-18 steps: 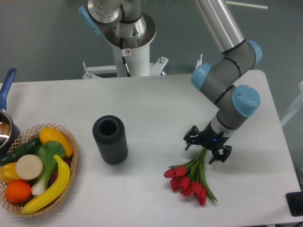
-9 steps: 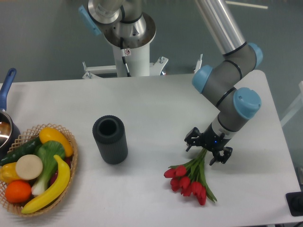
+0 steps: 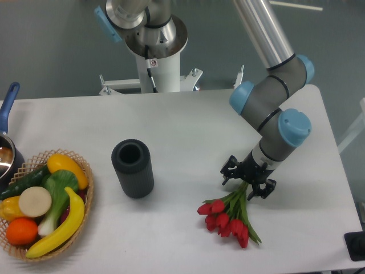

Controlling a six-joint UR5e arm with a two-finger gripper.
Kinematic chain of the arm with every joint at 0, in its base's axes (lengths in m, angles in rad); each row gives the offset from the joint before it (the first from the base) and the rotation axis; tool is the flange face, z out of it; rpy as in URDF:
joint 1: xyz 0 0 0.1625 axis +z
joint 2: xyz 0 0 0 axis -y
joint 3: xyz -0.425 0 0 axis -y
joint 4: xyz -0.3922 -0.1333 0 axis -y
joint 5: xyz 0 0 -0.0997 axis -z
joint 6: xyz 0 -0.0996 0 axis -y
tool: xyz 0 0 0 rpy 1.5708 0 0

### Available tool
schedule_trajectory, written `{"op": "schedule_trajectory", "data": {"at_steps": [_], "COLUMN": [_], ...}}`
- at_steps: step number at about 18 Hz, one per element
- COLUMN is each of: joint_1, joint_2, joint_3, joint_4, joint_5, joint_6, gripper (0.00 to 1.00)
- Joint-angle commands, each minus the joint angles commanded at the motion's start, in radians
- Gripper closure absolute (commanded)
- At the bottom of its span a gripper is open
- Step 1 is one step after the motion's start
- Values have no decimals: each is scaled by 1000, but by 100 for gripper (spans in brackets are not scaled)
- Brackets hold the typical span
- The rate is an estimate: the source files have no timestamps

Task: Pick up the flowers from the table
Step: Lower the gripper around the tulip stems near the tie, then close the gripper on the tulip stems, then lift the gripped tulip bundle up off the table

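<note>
Red flowers lie on the white worktop at lower right, stems between the spread, unclenched fingers of the claw. Gripping so near the stem ends, the bunch may droop or slip out.

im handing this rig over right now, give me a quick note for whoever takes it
Gripper: down at the table, jaws spread on either side of the stem end of the flowers; no grasp visible yet.
Flowers: lying flat on the table, near the front right, red buds pointing toward the front edge.
Also on the table: a dark cylinder in the middle, a basket of produce at the left.
Done: approach to the stems.
Left: close on the stems and lift the bunch.
</note>
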Motion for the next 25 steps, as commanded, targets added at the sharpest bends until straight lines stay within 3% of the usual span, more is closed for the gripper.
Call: {"op": "schedule_trajectory", "data": {"at_steps": [3,8,17,25], "joint_1": [0,0,5,-17], "joint_2": [0,0,26,166], "joint_3": [2,8,9,17], "joint_4": [0,-2,-11,2], "joint_5": [0,-2,-11,-64], "joint_6": [0,0,-2,-5], "gripper": [55,64,71,71]}}
